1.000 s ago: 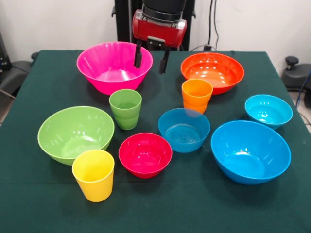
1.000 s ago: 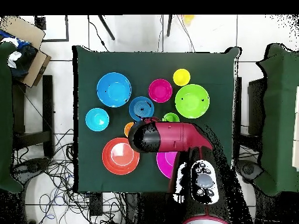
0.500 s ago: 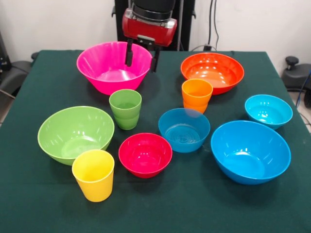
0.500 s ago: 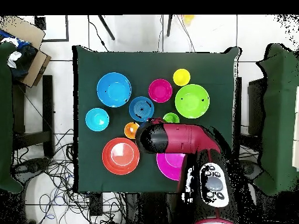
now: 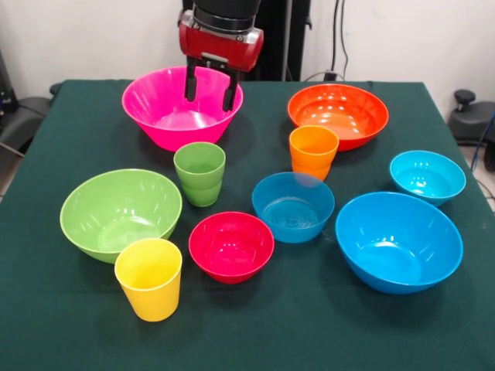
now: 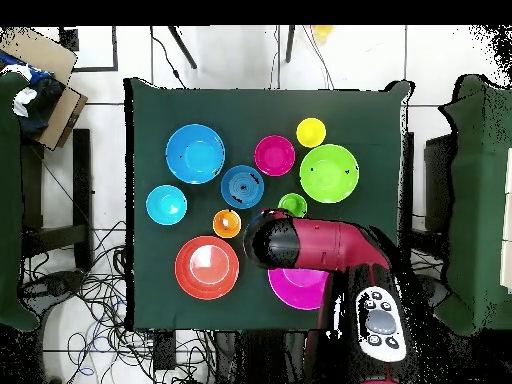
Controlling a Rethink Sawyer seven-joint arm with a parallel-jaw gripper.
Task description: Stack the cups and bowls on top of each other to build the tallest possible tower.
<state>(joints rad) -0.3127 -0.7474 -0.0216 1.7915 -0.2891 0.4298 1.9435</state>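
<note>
My gripper (image 5: 209,97) hangs open and empty in front of the large pink bowl (image 5: 166,112), its fingers (image 5: 189,85) high up near the green cup. In the overhead view the red arm head (image 6: 300,243) covers part of the pink bowl (image 6: 300,288). The green cup (image 5: 199,173), orange cup (image 5: 313,151) and yellow cup (image 5: 149,277) stand upright and apart. The large orange bowl (image 5: 338,114), light green bowl (image 5: 120,212) and large blue bowl (image 5: 397,240) sit singly. So do the red bowl (image 5: 231,245) and two smaller blue bowls (image 5: 293,205) (image 5: 427,176).
All sits on a dark green tablecloth (image 5: 309,325). Nothing is stacked. Black chairs stand at both sides of the table, and a cardboard box (image 6: 45,75) lies on the floor at the upper left of the overhead view.
My gripper has moved left in the front view, from between the pink and orange bowls to in front of the pink bowl. No cup or bowl has moved.
</note>
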